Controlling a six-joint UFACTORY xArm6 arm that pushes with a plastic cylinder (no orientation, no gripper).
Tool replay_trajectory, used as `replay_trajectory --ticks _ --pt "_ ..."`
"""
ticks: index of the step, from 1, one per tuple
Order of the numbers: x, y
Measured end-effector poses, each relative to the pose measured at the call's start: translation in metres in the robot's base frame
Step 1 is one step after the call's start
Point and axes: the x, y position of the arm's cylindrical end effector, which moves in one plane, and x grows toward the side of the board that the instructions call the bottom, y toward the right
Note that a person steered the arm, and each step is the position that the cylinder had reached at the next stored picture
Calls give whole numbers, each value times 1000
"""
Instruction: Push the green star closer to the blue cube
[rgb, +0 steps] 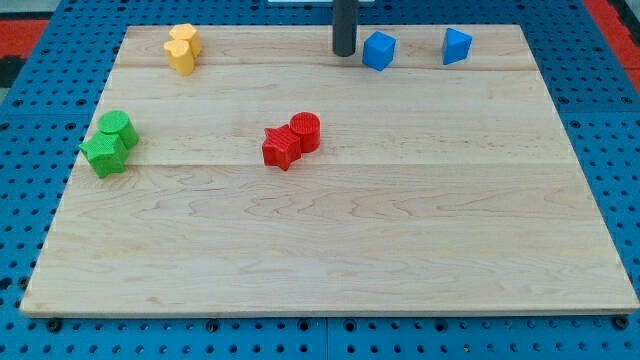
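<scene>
The tool, my tip (344, 52), holds nothing, standing just left of the blue cube (378, 50). The green star (104, 153) lies well apart; its heading cannot be told.

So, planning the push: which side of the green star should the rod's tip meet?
Its left face, from the view's left: the green star sits at the left edge, the blue cube far right and up. My tip is beside the cube now.

lab-style robot test bench. pale wooden board of glued planks (330, 230) lies on blue perforated metal base with regular hole grid (30, 120); red-bordered strip at view's top corners (615, 20). small coloured plastic blocks scattered on board; straight dark rod, my tip (344, 52), stands on it.
</scene>
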Motion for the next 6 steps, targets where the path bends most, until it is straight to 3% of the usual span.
replay_trajectory --ticks 1,2,4,5,6 --pt "-5 66" --pt "46 -19" --pt "85 -225" --pt "127 -339" --pt "148 -350"
